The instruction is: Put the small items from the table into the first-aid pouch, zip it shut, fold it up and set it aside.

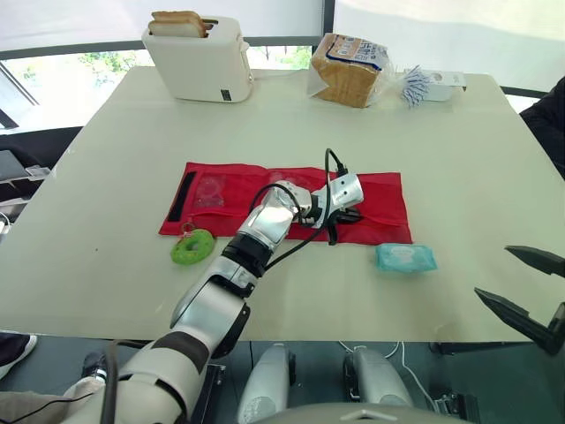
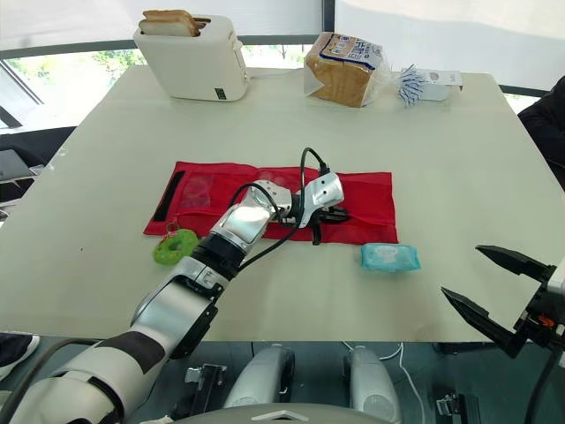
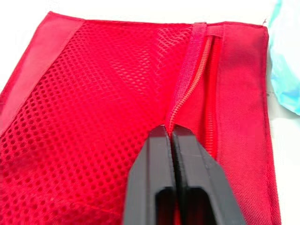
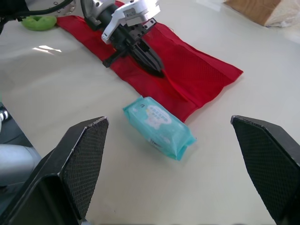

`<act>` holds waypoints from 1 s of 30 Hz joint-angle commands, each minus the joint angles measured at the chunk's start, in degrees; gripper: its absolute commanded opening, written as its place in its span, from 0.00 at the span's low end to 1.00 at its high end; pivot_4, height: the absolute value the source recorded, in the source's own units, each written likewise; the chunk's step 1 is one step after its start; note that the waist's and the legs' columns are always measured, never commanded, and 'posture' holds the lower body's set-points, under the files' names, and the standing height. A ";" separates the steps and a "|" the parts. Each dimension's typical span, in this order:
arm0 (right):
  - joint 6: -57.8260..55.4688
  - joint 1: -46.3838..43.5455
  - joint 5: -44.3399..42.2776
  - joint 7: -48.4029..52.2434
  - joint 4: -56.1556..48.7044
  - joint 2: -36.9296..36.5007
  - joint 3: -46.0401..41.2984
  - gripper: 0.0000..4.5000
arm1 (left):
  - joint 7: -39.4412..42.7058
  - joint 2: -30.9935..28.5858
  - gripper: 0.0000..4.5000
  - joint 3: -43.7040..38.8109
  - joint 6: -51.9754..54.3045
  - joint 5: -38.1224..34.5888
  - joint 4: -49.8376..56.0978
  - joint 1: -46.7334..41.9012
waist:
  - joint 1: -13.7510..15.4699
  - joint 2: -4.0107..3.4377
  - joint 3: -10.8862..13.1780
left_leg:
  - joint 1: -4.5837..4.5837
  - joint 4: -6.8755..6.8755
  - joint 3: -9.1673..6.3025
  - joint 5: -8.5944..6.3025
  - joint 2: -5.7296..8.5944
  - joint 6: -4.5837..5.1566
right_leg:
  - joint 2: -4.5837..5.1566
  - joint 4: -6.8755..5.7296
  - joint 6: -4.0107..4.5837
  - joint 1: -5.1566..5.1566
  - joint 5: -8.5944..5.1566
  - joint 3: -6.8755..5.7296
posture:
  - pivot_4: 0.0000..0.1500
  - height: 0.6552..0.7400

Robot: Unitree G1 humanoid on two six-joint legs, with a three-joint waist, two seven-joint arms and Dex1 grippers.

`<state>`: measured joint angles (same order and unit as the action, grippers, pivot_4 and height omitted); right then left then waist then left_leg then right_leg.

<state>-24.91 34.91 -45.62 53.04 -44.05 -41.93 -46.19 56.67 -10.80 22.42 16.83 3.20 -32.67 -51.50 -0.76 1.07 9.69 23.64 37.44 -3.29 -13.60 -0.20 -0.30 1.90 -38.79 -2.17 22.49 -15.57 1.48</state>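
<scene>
Across the middle of the table [image 1: 106, 177] lies the red pouch [image 1: 380, 208], unfolded flat, long side running left to right, black strip [image 1: 182, 196] at its left end. Everything else is placed off the pouch.

Well behind the pouch's left end stands a white toaster [image 1: 199, 62] with bread slices [image 1: 179, 23] sticking out of it. Well behind the right end sits a bagged bread loaf [image 1: 349, 66], and past that the bag's gathered, blue-striped end [image 1: 413, 86] next to a white box [image 1: 444, 81].

The left gripper [image 3: 169, 130] is down on the pouch's right half. Its fingers are pressed together, with the tips on the zipper [image 3: 187, 89] at the edge of the mesh panel [image 3: 93, 108]. The zipper looks parted beyond the tips. Whether a pull tab is caught between the fingers cannot be told.

The right gripper [image 2: 465, 271] hangs well off the pouch's near right corner, over the table's right part, fingers spread wide, holding nothing.

A teal wipes pack [image 1: 405, 257] lies on the table just beside the pouch's near right corner, outside it. A green ring [image 1: 192, 247] lies at the pouch's near left corner, right at its edge, also outside.
</scene>
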 commanded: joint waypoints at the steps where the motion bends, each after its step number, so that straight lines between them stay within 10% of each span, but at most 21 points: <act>1: 0.15 -1.36 0.37 0.02 -0.91 -1.35 1.85 1.00 | 0.55 0.68 0.01 -2.63 3.22 -2.53 2.71 -0.26 | 0.05 0.00 0.00 | 0.00 0.00 -0.02 0.00 0.00 0.00 | 0.00 0.00 0.00 0.00 0.00 -0.02 | 1.00 1.00; 23: 14.64 -39.36 30.98 6.77 35.32 -7.77 46.62 1.00 | -3.00 3.58 0.01 -4.61 10.02 -5.13 8.17 1.97 | 0.15 -0.05 0.01 | 0.05 0.09 -0.02 0.03 0.03 -0.05 | 0.04 0.00 0.00 0.04 0.01 -0.03 | 1.00 1.00; 30: 15.82 -38.29 30.36 7.11 35.59 -6.63 45.95 0.42 | -2.98 4.22 0.00 -4.37 10.12 -5.38 9.05 2.49 | 0.07 -0.05 0.01 | 0.04 0.09 -0.04 0.06 0.05 -0.10 | 0.06 -0.02 0.01 0.03 0.01 -0.03 | 1.00 1.00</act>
<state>-9.92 -3.61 -14.52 60.19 -7.42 -48.92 1.22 53.53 -7.23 18.35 27.27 -0.84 -25.88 -48.93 -0.69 1.02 9.70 23.68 37.53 -3.33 -13.54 -0.16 -0.40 1.96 -38.81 -2.16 22.52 -15.56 1.45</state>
